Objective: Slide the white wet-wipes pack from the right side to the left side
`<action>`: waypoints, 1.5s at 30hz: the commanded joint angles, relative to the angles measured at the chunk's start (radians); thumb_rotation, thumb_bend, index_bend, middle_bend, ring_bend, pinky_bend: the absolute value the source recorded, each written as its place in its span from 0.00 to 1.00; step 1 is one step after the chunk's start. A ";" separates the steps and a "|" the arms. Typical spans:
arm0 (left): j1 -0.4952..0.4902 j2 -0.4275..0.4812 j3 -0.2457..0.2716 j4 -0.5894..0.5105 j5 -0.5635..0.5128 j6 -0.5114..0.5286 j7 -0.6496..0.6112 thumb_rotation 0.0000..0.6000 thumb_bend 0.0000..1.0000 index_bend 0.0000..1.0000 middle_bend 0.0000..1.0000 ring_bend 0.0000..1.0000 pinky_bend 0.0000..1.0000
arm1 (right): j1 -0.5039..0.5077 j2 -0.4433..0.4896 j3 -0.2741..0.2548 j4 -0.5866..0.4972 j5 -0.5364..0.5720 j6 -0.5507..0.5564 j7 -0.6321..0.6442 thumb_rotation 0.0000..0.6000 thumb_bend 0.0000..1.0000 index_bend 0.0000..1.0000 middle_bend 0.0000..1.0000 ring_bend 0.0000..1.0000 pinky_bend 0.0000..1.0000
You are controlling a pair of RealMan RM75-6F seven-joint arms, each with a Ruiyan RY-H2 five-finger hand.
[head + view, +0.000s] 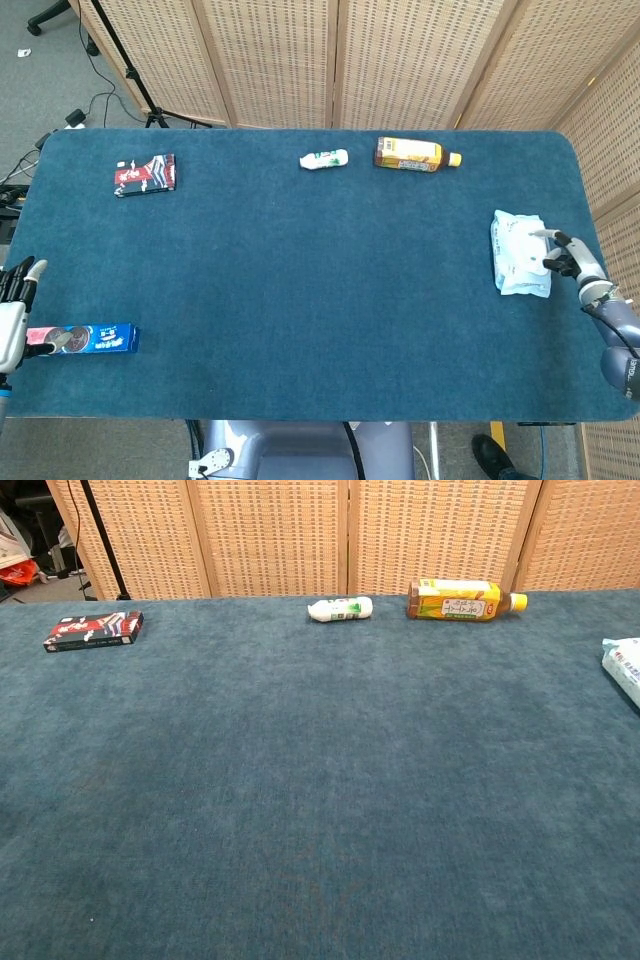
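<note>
Now the right hand (565,257) is reaching with loose, empty fingers (548,235) touching the right edge of the white wet-wipes pack (519,252), which is lying lengthwise far right on the blue worktop (300,260).

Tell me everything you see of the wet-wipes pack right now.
The wet-wipes pack is a soft white pouch with pale blue print, lying flat on the blue table near its right edge, long side running front to back. The right hand reaches its right side, fingertips at or over that edge. The chest view shows only a corner.
</note>
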 commanded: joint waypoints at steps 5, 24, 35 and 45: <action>-0.001 0.000 0.002 0.000 0.000 -0.003 0.000 1.00 0.00 0.00 0.00 0.00 0.00 | -0.016 0.044 0.019 -0.128 -0.072 0.045 0.046 1.00 1.00 0.21 0.10 0.00 0.20; 0.000 0.004 0.010 0.000 0.012 -0.003 -0.014 1.00 0.00 0.00 0.00 0.00 0.00 | 0.068 0.090 0.007 -0.438 -0.180 0.078 0.128 1.00 1.00 0.21 0.10 0.00 0.22; 0.004 0.007 0.014 0.005 0.020 0.001 -0.029 1.00 0.00 0.00 0.00 0.00 0.00 | 0.172 0.028 0.009 -0.538 -0.075 0.032 0.050 1.00 1.00 0.23 0.11 0.00 0.22; 0.002 0.008 0.016 0.009 0.022 -0.005 -0.034 1.00 0.00 0.00 0.00 0.00 0.00 | 0.273 -0.043 0.006 -0.600 0.080 0.040 -0.081 1.00 1.00 0.23 0.11 0.00 0.22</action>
